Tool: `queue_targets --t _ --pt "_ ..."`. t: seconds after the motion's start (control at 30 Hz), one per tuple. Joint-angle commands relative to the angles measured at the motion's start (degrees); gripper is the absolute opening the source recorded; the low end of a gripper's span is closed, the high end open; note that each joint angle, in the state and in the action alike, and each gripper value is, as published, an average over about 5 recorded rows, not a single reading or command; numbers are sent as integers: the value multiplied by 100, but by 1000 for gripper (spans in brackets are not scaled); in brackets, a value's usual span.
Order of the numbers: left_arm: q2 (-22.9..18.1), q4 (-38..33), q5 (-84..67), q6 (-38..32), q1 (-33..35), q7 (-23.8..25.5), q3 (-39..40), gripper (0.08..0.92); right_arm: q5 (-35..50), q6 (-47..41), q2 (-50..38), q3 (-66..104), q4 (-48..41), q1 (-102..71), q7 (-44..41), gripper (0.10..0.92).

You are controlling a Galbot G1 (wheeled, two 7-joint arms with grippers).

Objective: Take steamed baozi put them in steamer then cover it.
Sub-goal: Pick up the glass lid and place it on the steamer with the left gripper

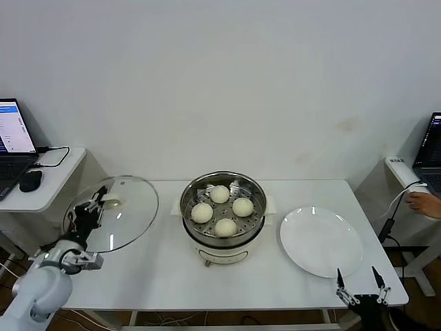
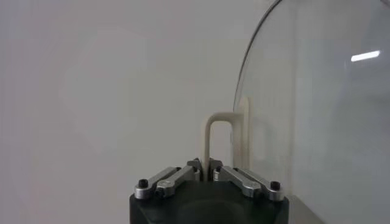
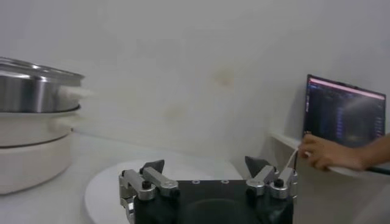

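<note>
Left gripper [image 1: 89, 210] clamps your lid [image 1: 127, 207] by its handle, held tilted left of the steamer [image 1: 222, 207] with four baozi [image 1: 219, 194] inside; swing carelessly and the rim clips the pot.

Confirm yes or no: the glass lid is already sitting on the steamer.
No: the left gripper holds the glass lid by its handle beside the steamer, whose four buns lie uncovered.

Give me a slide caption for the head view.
Left hand holds the glass cover by its handle beside the steamer, four baozi inside; right hand open near plate.
</note>
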Motion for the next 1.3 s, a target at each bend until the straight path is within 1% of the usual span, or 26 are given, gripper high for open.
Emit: queue_targets --t 0.03,0.13,0.23,0.33,0.47,0.73,1.03,1.17,1.3 --pt "420 -897 -347 1159 -1220 557 1778 146 -644 107 257 -312 -85 109 34 823" --pt "238 -777 -168 1425 -1926 706 2372 146 -801 95 330 -424 -129 199 61 823" --pt "-90 -653 167 1663 -2483 937 2877 146 -787 -41 406 -533 -93 262 80 822" --pt "-539 -490 502 1866 -2827 1162 3281 146 -803 -184 461 -624 -49 329 134 823" --pt "-1124 -235 940 2038 -3093 1441 3605 146 -1000 -188 471 -662 -106 398 203 823" --pt "-1829 114 1708 2112 -3279 1759 3875 146 -1077 -185 479 -728 -161 420 238 823" --pt "-2602 458 2636 2025 -3223 1862 3984 146 -1051 -175 478 -770 -163 403 227 823" --pt "-2832 625 2830 1978 -3193 1849 4010 146 -998 -183 478 -815 -165 388 211 823" --pt "-2972 839 2955 1932 -3162 1807 3994 146 -951 -181 473 -828 -167 382 191 823"
